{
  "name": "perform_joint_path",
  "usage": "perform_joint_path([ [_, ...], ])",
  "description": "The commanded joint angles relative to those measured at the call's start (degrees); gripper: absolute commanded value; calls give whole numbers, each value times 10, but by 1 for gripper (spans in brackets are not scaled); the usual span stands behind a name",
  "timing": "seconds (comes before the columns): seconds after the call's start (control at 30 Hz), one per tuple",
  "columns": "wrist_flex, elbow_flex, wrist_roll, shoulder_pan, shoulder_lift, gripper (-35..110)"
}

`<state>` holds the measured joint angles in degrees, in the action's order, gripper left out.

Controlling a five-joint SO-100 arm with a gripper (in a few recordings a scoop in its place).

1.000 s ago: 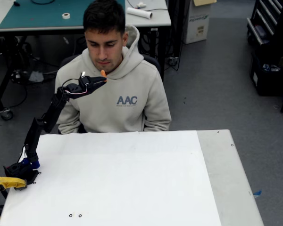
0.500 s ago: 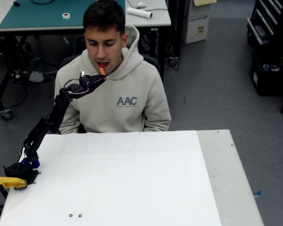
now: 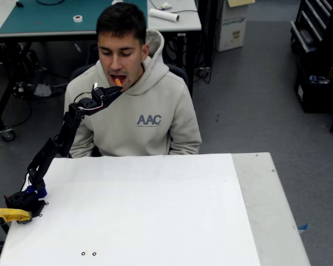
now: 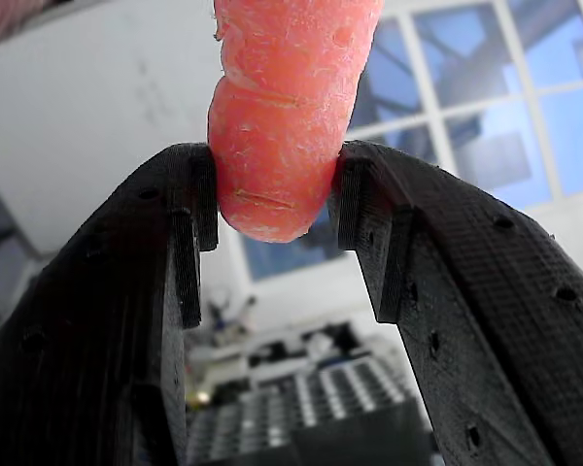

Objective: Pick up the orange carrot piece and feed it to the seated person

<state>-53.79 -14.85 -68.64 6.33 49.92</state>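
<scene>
Carrot was the thing clamped: the black gripper [image 4: 275, 209] pinched the orange carrot piece [image 4: 284, 107] between both fingertip pads, its rounded lower end sitting just below the pads in the wrist view. From the fixed view, the arm reached up from its base at the white table's [image 3: 155, 210] left edge, and the gripper [image 3: 112, 92] held the orange carrot piece [image 3: 117, 82] upright at the open mouth of the seated person [image 3: 134, 105], who sat behind the table in a beige hoodie. A yellow tool handle [image 3: 9, 215] lay by the arm's base.
</scene>
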Motion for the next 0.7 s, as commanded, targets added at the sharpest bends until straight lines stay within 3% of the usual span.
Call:
perform_joint_path([
  [0.0, 6, -43, -8, -4, 31, -3],
  [0.37, 6, -43, -9, 19, 33, -2],
  [0.67, 6, -44, -8, 68, 32, 21],
])
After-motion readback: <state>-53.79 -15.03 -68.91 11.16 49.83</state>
